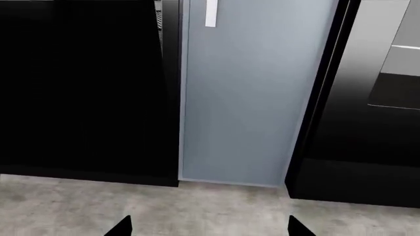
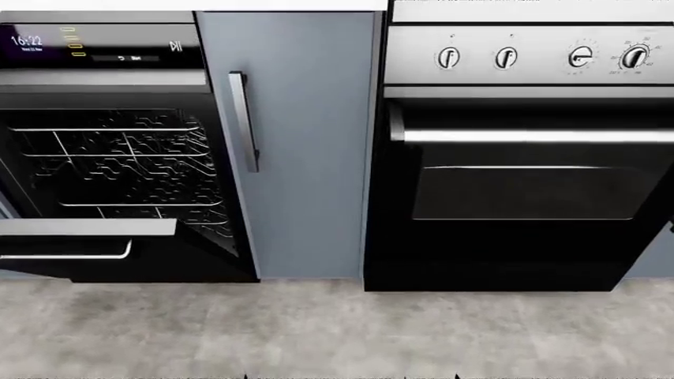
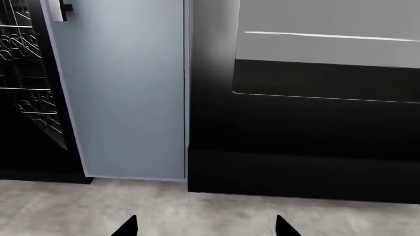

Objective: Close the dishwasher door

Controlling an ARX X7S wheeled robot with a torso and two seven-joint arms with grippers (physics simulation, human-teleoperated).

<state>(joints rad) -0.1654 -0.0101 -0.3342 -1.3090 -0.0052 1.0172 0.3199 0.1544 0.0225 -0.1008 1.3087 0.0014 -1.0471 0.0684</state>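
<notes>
Dishwasher door (image 2: 90, 229), lowered open at about 8 o'clock in the head view; its silver-grey strip and thin bar handle (image 2: 65, 255) face the camera, with the wire racks (image 2: 126, 162) exposed above. At 3 o'clock from the racks stands a narrow grey-blue cabinet door (image 2: 311, 158), then the oven (image 2: 526, 181) under its knobs. Left gripper (image 1: 208, 227) and right gripper (image 3: 205, 227): fingertips spread apart, holding nothing, over the grey floor (image 2: 337, 328).

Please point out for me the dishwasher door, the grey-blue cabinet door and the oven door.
dishwasher door (image 2: 90, 227), head view, on its silver-grey top strip.
cabinet door (image 2: 311, 158), head view, on the flat panel right of its handle.
oven door (image 2: 526, 193), head view, on the glass window.
</notes>
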